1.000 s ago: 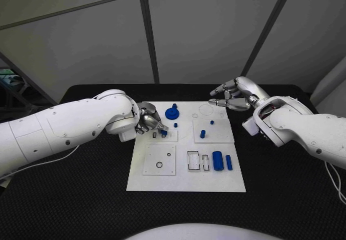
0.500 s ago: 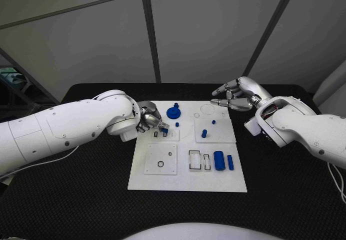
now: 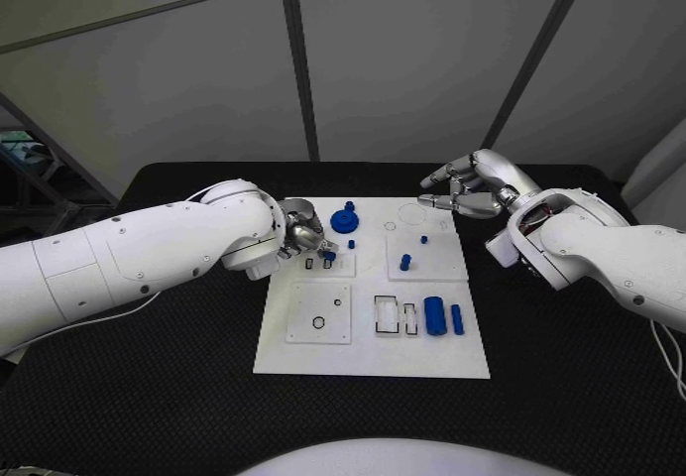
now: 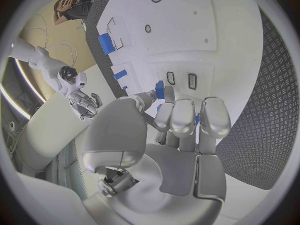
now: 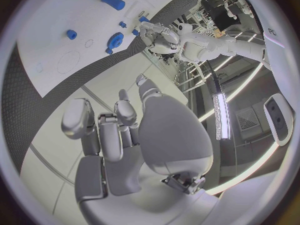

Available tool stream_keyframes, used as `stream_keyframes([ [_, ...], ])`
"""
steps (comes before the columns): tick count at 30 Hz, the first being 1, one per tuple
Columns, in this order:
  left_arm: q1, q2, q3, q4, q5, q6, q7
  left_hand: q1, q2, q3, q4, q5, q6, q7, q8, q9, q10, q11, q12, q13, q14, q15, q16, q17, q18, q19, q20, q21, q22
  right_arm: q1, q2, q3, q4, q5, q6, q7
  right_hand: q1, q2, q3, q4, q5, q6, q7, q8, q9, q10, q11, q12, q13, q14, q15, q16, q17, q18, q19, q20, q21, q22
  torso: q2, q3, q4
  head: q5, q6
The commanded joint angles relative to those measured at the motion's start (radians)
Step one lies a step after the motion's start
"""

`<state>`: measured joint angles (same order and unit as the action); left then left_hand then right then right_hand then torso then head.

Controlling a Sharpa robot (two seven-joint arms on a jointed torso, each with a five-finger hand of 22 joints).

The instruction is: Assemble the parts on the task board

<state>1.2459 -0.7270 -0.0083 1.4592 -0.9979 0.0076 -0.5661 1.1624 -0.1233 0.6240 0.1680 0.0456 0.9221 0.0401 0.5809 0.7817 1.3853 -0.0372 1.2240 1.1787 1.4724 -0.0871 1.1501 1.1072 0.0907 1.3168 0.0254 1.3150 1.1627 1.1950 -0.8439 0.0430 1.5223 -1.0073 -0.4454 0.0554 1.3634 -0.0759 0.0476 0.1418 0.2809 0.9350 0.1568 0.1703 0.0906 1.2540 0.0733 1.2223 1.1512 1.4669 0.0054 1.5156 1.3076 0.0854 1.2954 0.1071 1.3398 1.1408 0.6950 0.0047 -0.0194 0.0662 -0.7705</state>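
— Where am I?

— The task board (image 3: 371, 362) sits mid-table. My left hand (image 3: 300, 238) is at its far-left corner, pinching a small blue part (image 4: 160, 89) above two slots (image 4: 181, 78).

— And the other?

— My right hand (image 3: 460, 190) hovers off the far-right corner, fingers curled on nothing. I'd square the part to a slot, then lower slowly and straight.

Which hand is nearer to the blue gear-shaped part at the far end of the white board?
Left. The left hand sits just beside the blue gear-shaped part, at the white task board's left edge. The right hand hovers off the board's far right corner, farther away.
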Motion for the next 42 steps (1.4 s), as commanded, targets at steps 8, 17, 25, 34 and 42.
stream_keyframes([
  [8, -0.002, 0.000, 0.000, 0.003, -0.054, 0.026, -0.020, -0.013, -0.004, 0.150, -0.141, 0.003, -0.002, -0.006, 0.004, 0.004, 0.004, 0.000, 0.002, -0.001, -0.002, -0.003, -0.004, 0.001, 0.000, 0.007, -0.002, 0.005, 0.003, 0.001, 0.002, 0.001, 0.001, -0.010, 0.007, 0.004, 0.002, 0.003, -0.001, -0.003, 0.003, 0.004, -0.002, 0.004, -0.001, -0.001, -0.003, -0.007, -0.001, 0.076, -0.008, -0.005, 0.153, 0.008, -0.006, 0.001, -0.006, -0.001, -0.001, -0.0006, 0.0003, 0.003, -0.003],
  [17, -0.004, 0.001, 0.000, 0.003, -0.083, 0.038, -0.028, -0.018, -0.007, 0.155, -0.146, 0.003, 0.000, -0.007, 0.007, 0.007, 0.006, -0.001, 0.004, 0.001, -0.002, -0.004, -0.004, 0.001, -0.001, 0.008, -0.002, 0.006, 0.006, 0.001, 0.003, 0.001, -0.001, -0.011, 0.010, 0.004, 0.002, 0.003, -0.001, -0.003, 0.003, 0.004, -0.002, 0.004, -0.001, -0.001, -0.003, -0.007, -0.001, 0.076, -0.008, -0.005, 0.153, 0.008, -0.006, 0.001, -0.006, -0.001, 0.000, -0.0004, 0.0001, 0.004, -0.004],
  [25, -0.007, 0.005, 0.000, 0.000, -0.096, 0.048, -0.031, -0.023, -0.013, 0.160, -0.151, 0.003, 0.000, -0.008, 0.010, 0.009, 0.007, -0.002, 0.005, 0.002, -0.001, -0.004, -0.004, 0.001, -0.002, 0.011, -0.002, 0.009, 0.010, 0.001, 0.004, 0.001, -0.002, -0.011, 0.012, 0.004, 0.002, 0.003, -0.001, -0.003, 0.003, 0.004, -0.002, 0.004, -0.001, -0.001, -0.003, -0.007, -0.001, 0.076, -0.008, -0.005, 0.153, 0.008, -0.006, 0.001, -0.006, -0.001, 0.000, -0.0006, -0.0005, 0.003, -0.007],
  [34, -0.010, 0.008, 0.000, -0.002, -0.099, 0.058, -0.032, -0.026, -0.015, 0.161, -0.153, 0.003, 0.001, -0.009, 0.011, 0.011, 0.007, -0.002, 0.004, 0.001, -0.001, -0.005, -0.004, 0.001, -0.002, 0.011, -0.003, 0.009, 0.012, 0.001, 0.005, 0.001, -0.003, -0.011, 0.015, 0.004, 0.002, 0.003, -0.001, -0.003, 0.003, 0.004, -0.002, 0.004, -0.001, -0.001, -0.003, -0.007, -0.001, 0.076, -0.008, -0.005, 0.153, 0.008, -0.006, 0.001, -0.006, -0.001, -0.001, -0.0005, 0.0001, 0.004, -0.008],
  [42, -0.012, 0.006, 0.000, 0.001, -0.104, 0.075, -0.031, -0.028, -0.017, 0.161, -0.155, 0.003, 0.001, -0.009, 0.012, 0.012, 0.007, -0.002, 0.003, -0.001, -0.001, -0.005, -0.005, 0.001, -0.002, 0.011, -0.003, 0.009, 0.011, 0.001, 0.006, 0.001, -0.004, -0.012, 0.017, 0.004, 0.002, 0.003, -0.001, -0.003, 0.003, 0.004, -0.002, 0.004, -0.001, -0.001, -0.003, -0.007, -0.001, 0.076, -0.008, -0.005, 0.153, 0.008, -0.006, 0.001, -0.006, -0.001, -0.001, -0.0008, 0.0000, 0.003, -0.011],
])
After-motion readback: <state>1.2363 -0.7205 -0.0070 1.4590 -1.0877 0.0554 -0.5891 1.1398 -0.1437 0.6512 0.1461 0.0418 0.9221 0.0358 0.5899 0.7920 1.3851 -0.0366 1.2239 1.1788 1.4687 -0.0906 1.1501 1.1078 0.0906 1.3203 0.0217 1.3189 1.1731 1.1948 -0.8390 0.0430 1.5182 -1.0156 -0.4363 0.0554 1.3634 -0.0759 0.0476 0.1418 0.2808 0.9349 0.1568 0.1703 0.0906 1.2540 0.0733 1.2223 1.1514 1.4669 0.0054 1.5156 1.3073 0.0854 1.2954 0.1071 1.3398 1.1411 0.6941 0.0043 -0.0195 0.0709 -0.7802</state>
